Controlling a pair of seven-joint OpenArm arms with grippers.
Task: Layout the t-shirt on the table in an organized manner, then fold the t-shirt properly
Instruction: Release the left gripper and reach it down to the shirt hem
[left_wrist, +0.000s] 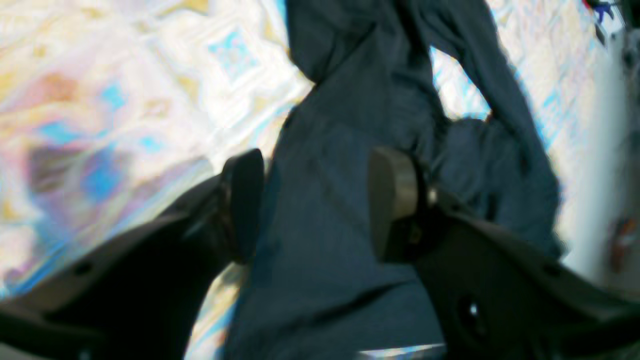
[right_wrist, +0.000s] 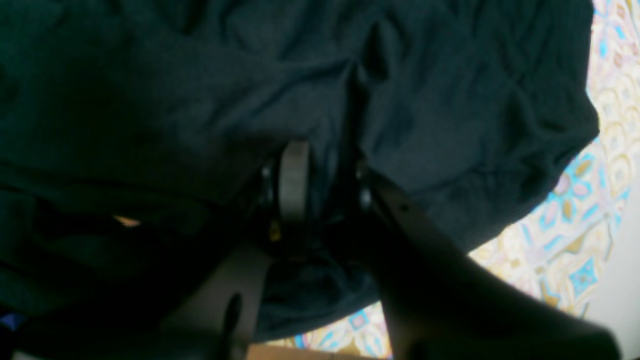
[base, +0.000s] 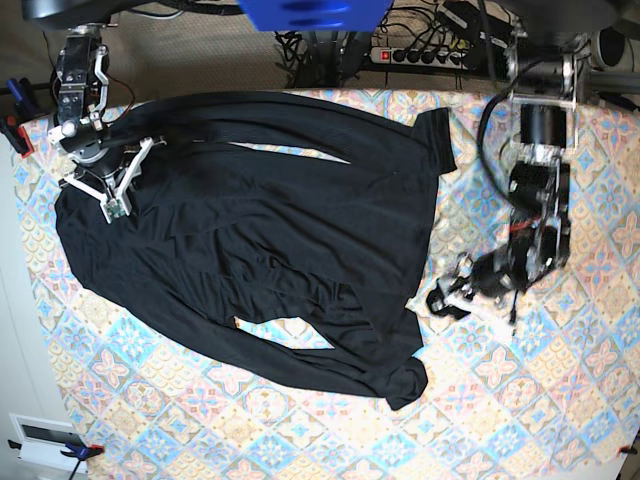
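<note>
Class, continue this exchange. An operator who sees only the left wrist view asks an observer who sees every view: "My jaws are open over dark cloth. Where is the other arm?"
Observer: The right gripper is on the opposite side of the t-shirt from your left gripper.
Operator: Is it holding anything?
Observer: Yes. Its wrist view shows shirt fabric bunched between its fingers.
Operator: Is the shirt laid out flat?
Observer: Not yet. It is spread across the table but wrinkled, with no fold made.
</note>
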